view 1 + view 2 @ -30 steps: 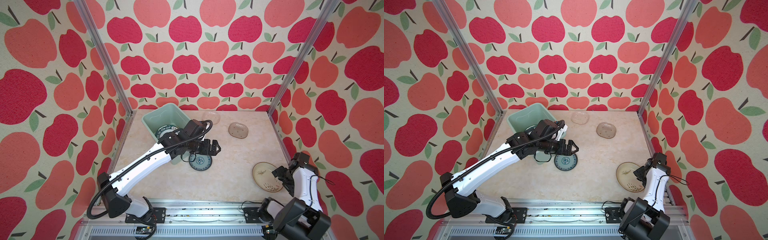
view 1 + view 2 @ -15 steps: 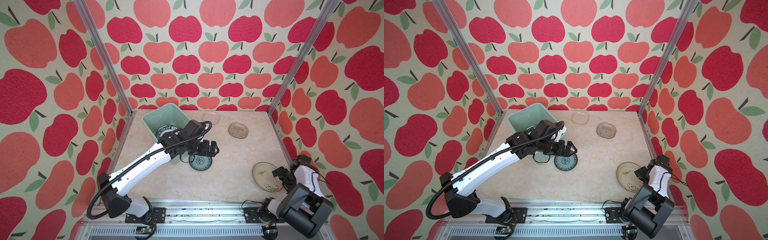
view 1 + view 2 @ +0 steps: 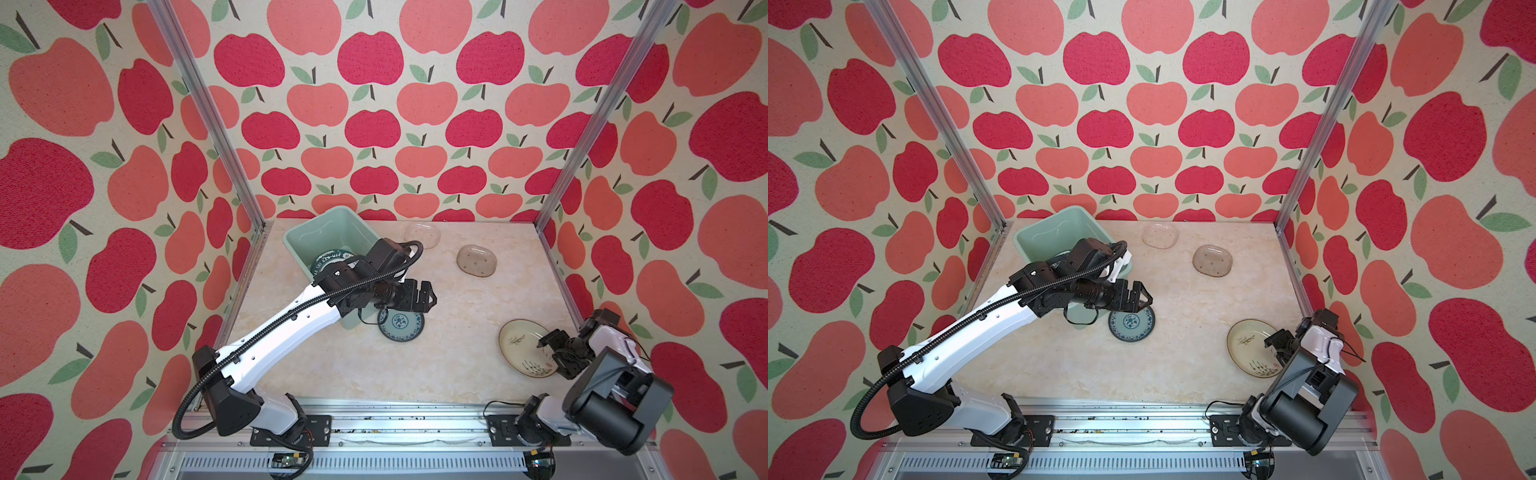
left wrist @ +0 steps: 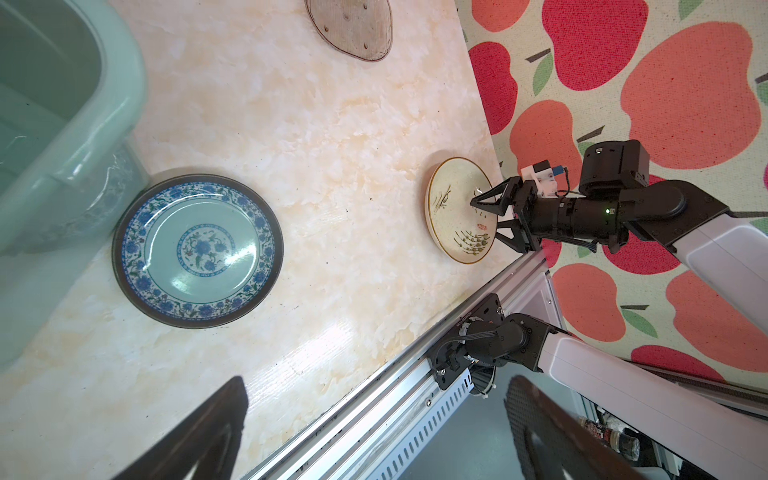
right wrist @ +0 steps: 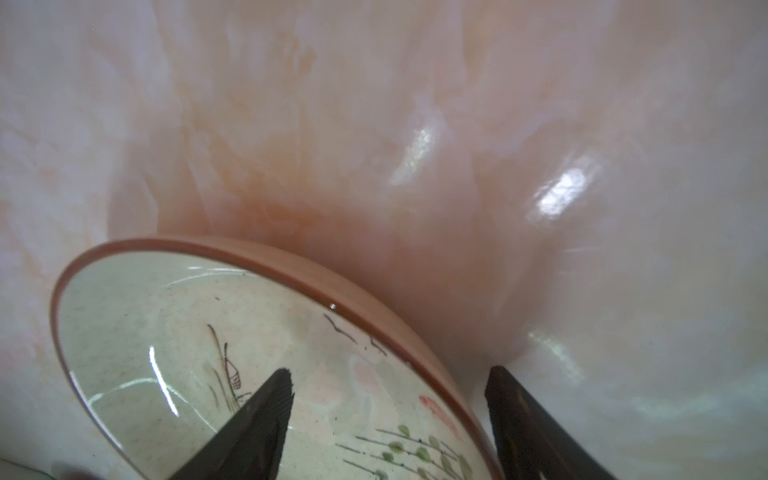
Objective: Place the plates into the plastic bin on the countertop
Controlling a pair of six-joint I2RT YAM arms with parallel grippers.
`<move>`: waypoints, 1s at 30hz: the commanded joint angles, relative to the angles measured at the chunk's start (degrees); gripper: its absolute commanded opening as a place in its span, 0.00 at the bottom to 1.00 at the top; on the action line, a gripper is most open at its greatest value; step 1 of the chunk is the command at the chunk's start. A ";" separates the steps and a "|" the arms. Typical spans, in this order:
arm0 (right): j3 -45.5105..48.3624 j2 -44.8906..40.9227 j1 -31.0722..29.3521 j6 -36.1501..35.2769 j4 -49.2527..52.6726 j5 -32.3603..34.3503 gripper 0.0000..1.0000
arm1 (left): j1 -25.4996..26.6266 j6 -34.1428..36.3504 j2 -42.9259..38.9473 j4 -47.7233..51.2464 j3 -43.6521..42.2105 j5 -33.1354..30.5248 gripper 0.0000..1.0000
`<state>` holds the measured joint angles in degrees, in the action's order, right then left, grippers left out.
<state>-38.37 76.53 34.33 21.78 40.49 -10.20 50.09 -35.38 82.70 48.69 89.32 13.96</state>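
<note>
The pale green plastic bin (image 3: 328,226) stands at the back left of the countertop (image 3: 449,365), with a white plate with a dark lettered rim (image 3: 328,262) inside. A teal patterned plate (image 3: 401,326) (image 4: 197,249) lies against the bin's near corner. My left gripper (image 3: 428,295) (image 4: 376,384) hovers open just above it, holding nothing. A cream plate (image 3: 519,349) (image 5: 208,332) lies at the front right. My right gripper (image 3: 547,354) (image 5: 388,372) straddles its right rim, one finger over the inside and one outside, the outer one against the rim.
Two glass oval plates (image 3: 424,236) (image 3: 477,260) lie at the back near the wall. An aluminium rail (image 3: 395,415) edges the front. The right wall post (image 3: 552,232) stands well behind the cream plate.
The right arm has folded lower and its jaws have narrowed around the cream plate's rim. The left gripper has barely moved.
</note>
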 commanded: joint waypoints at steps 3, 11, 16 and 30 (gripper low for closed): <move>-1.76 4.04 -6.31 -4.49 -2.59 -7.52 0.69 | -0.34 1.78 0.13 2.52 2.67 -2.66 0.99; -6.00 9.07 -19.50 -5.82 -5.86 -8.76 0.64 | -0.36 3.29 2.08 3.54 3.15 -6.01 0.99; -8.37 12.72 -25.23 -8.78 -6.91 -9.25 0.59 | -0.34 3.72 5.07 3.17 3.82 -7.27 0.99; -13.59 18.77 -33.49 -15.44 -5.78 -7.40 0.30 | -0.12 7.65 19.10 3.45 14.85 -7.65 0.99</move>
<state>-51.13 94.17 2.09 8.93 33.45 -18.46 49.98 -29.95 99.81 50.98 101.01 6.83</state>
